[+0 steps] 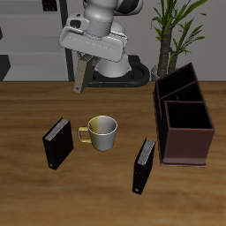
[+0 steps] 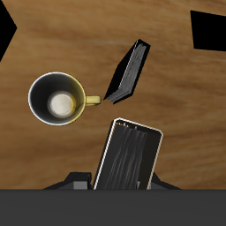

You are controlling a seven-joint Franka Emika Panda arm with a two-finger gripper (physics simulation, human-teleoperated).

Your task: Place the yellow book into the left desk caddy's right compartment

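My gripper (image 1: pixel 81 67) hangs high over the back of the table, shut on the yellow book (image 1: pixel 80 78), which dangles below the fingers as a thin tan slab. In the wrist view the yellow book (image 2: pixel 131 157) stands out from my gripper (image 2: pixel 124 184), its greyish page edges face-on with a pale rim. The left desk caddy (image 1: pixel 184 124), a dark brown open-topped box split by dividers, sits well off to the side of the gripper. Nothing shows inside its compartments.
A yellow-handled mug (image 1: pixel 101 132) (image 2: pixel 57 99) stands mid-table. One black book (image 1: pixel 57 143) (image 2: pixel 128 72) stands beside it, another black book (image 1: pixel 144 164) stands nearer the front edge, close to the caddy. A potted plant (image 1: pixel 172 31) rises behind the caddy.
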